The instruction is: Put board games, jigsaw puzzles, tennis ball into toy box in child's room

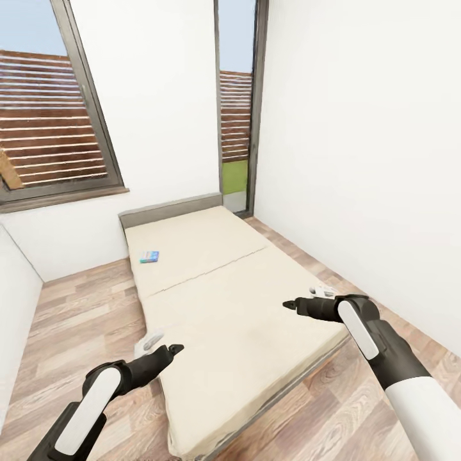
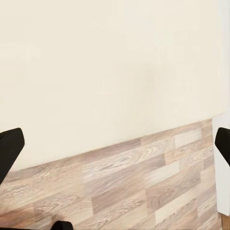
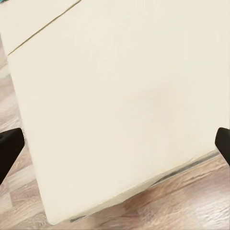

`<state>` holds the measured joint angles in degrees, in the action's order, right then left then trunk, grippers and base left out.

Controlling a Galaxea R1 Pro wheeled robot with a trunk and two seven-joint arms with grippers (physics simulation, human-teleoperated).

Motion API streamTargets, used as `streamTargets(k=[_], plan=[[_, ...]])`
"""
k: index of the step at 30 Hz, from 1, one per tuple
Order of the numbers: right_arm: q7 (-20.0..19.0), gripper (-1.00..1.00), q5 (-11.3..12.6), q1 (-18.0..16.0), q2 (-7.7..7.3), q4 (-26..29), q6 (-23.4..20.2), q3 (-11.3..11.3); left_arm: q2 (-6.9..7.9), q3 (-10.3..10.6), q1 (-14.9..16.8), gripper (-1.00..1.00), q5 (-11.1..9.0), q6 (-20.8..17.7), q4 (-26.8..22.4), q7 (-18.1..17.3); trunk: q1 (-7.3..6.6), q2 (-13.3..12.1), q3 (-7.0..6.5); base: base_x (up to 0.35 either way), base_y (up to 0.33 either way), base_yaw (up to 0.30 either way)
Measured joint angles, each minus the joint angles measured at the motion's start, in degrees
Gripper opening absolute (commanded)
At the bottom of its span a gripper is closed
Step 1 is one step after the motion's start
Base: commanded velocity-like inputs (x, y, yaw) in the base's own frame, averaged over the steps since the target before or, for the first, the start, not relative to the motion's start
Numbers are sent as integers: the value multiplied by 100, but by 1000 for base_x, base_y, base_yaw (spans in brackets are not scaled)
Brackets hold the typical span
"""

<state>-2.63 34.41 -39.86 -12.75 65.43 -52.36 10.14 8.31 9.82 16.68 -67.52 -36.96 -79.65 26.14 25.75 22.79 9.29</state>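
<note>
Blue board game on bed | far beyond both jaws | jaws wide, empty

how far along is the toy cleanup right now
Nothing looks done from here. Nothing is in hand: the left gripper and right gripper hang open and empty over the bed. One light-blue board game lies on the far mattress section, near the headboard, not yet picked up.

Both arms are clad in dark grey with rounded white panels; the right forearm is sheathed in white, and black pointed fingertips are seen.
</note>
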Motion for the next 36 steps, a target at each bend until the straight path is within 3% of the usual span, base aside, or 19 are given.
streamTargets(k=[11, 36], plan=[[-1, 100, 3, 1, -12, 0, 1, -1, 0, 8, 0, 100, 0, -5, 1, 0, 0, 0, 0, 0, 0, 168], [-25, 100, 26, 66, -30, 85, 27, -6, 1, 2, 1, 100, -6, -8, 6, -31, -1, 0, 0, 10, 41, 15]])
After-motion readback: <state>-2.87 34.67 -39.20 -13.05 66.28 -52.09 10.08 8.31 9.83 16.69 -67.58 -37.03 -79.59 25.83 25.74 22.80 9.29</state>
